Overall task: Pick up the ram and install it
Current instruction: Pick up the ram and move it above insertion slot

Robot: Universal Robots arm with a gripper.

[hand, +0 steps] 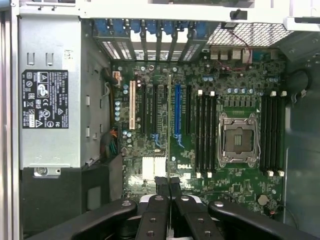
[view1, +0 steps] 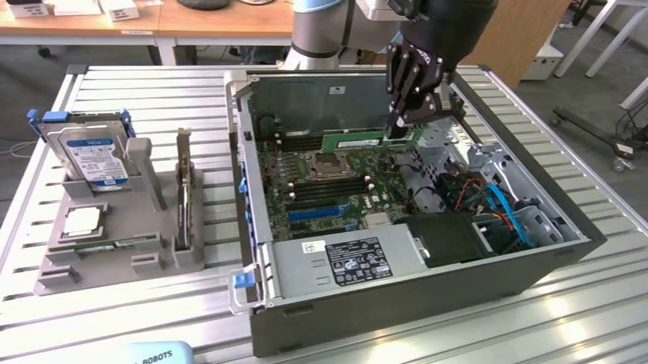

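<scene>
We're in the carry-and-place step: the pincer (view1: pixel 402 129), pinched narrow on one end of the ram (view1: pixel 357 142), holds it level inside the open computer case (view1: pixel 405 303) near the empty memory slots (view1: pixel 296 141), and seating it, we judge, calls for squaring it to one slot.

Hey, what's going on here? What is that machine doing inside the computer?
A robot arm is working over an open computer case. Its gripper is shut on one end of the ram, a thin green stick, holding it above the motherboard. The memory slots beside the empty processor socket look unfilled, so the stick is not installed yet. On the exterior view's left, a grey tray holds a hard drive and other parts.
</scene>
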